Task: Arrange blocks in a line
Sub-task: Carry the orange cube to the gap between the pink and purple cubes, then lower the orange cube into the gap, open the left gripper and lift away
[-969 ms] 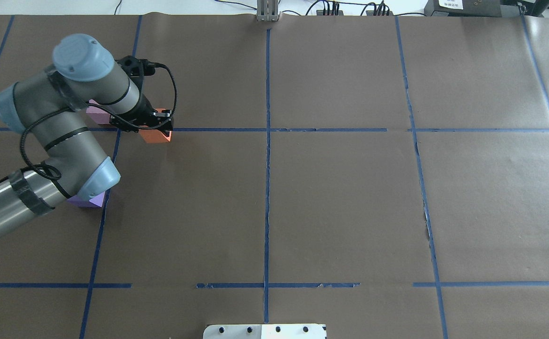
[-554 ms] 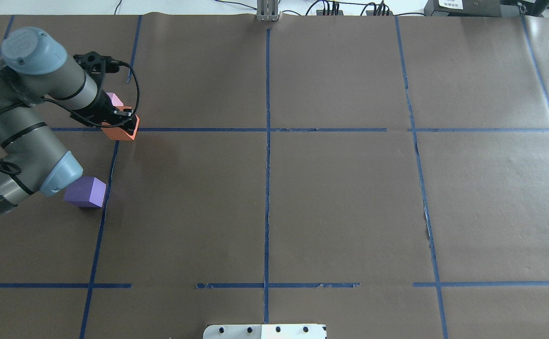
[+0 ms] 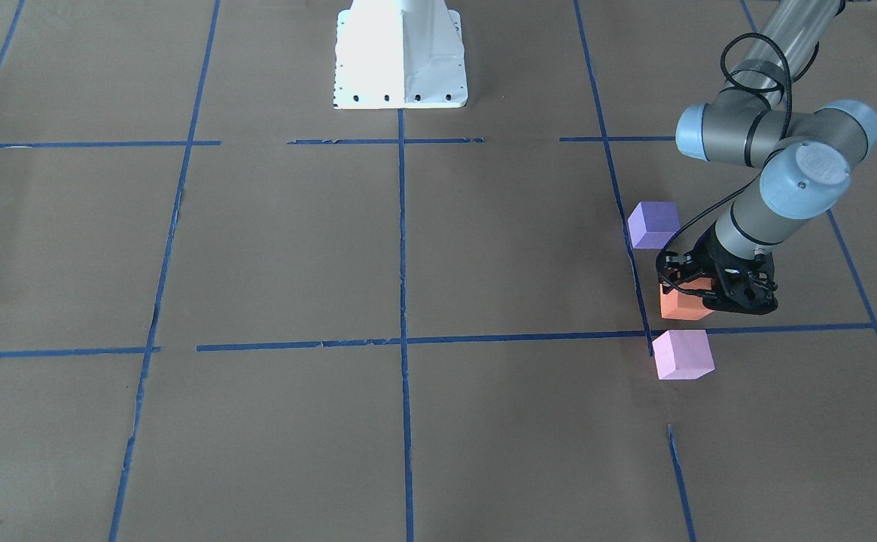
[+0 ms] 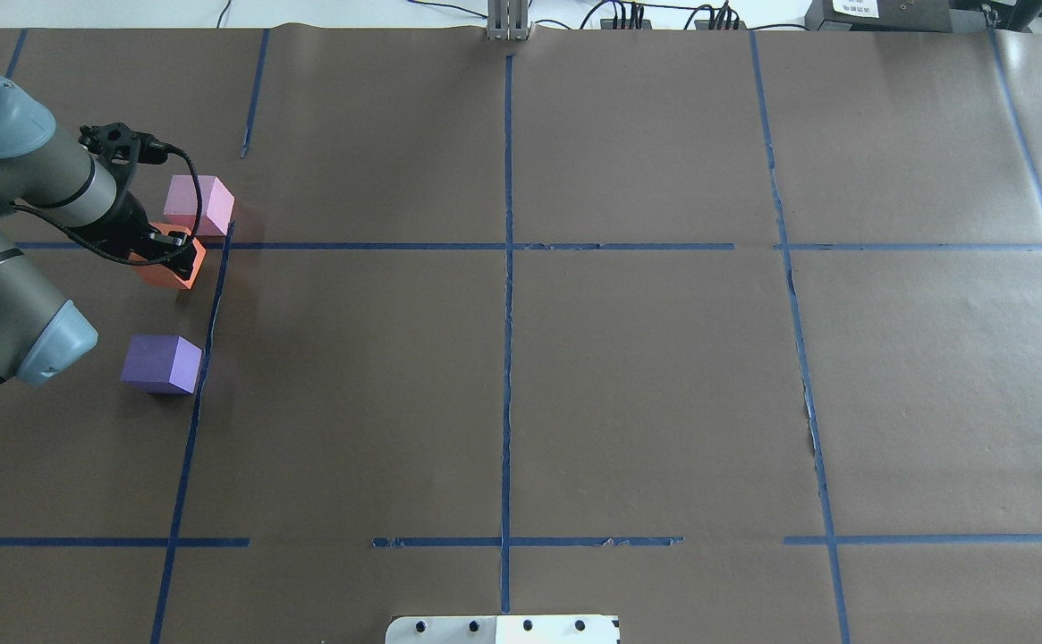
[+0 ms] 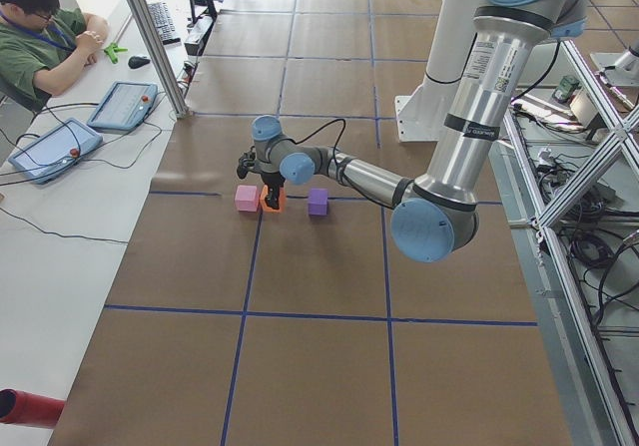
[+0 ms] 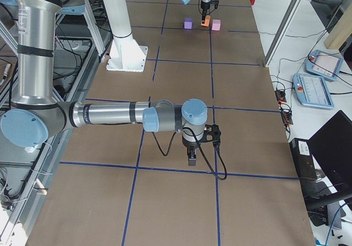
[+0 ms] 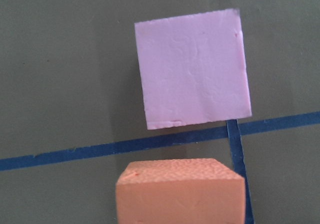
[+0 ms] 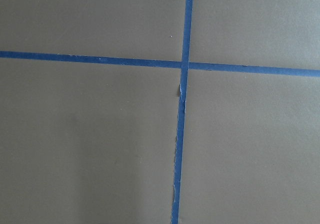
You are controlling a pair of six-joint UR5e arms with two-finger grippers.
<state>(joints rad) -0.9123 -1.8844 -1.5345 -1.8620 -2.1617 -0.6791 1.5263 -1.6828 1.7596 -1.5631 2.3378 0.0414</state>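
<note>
Overhead exterior — orange block (image 4: 161,272) clamped within the left end effector (image 4: 174,254).

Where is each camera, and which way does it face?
Front: across table, facing base; left gripper holds orange block.
Overhead: behind base, looking down; left arm.
Left side: table end; left arm nearest.
Right side: opposite end; right arm nearest.
Left wrist: down at pink block.
Right wrist: down at tape.
Front, overhead share purple block.

Saw only slim gap between orange (image 4: 167,273) and pink (image 4: 199,204), not touching. Got wider lane between orange and purple (image 4: 161,363). Had left arm (image 4: 2,268) crowding outer side of purple and orange.
</note>
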